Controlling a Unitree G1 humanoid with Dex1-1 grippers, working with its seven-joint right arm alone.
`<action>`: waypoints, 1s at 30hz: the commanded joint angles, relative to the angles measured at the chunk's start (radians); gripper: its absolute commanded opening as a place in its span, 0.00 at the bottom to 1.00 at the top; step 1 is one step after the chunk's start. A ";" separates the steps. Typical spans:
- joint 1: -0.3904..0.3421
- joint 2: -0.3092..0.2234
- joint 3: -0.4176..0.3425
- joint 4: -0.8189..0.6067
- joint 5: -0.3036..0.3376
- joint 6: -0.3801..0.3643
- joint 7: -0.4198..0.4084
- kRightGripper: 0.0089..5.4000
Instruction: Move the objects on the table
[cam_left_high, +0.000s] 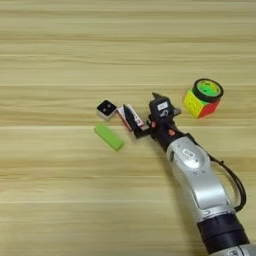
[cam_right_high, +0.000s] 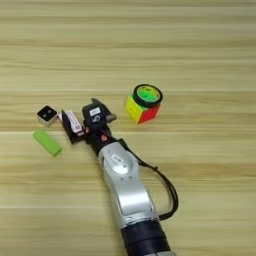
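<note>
Table (cam_left_high: 60, 200): broad light wood, planks running left to right.
Right gripper (cam_left_high: 134, 119): centre, black fingers open beside red-and-white card (cam_left_high: 128, 116).
Puzzle cube (cam_left_high: 200, 104): right, rigid; black tape ring (cam_left_high: 208, 90) stacked on top.
Green bar (cam_left_high: 109, 136): left, flat, likely light; best pinched across long edges.
White cube (cam_left_high: 106, 109): far of bar, tiny, black-topped.

— What can't I read from up here?

— The puzzle cube's (cam_left_high: 201, 104) top is covered by the tape ring (cam_left_high: 208, 90). The red-and-white card (cam_right_high: 74, 123) is partly behind a black finger (cam_left_high: 131, 118). My forearm (cam_right_high: 131, 197) is cut off at the near edge.
</note>
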 joint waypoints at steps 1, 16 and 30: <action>-0.043 -0.020 -0.041 -0.119 -0.001 -0.016 -0.036 0.98; -0.114 -0.091 -0.259 -0.046 0.051 -0.027 -0.143 0.99; -0.193 -0.146 -0.341 0.198 0.073 -0.098 -0.161 0.99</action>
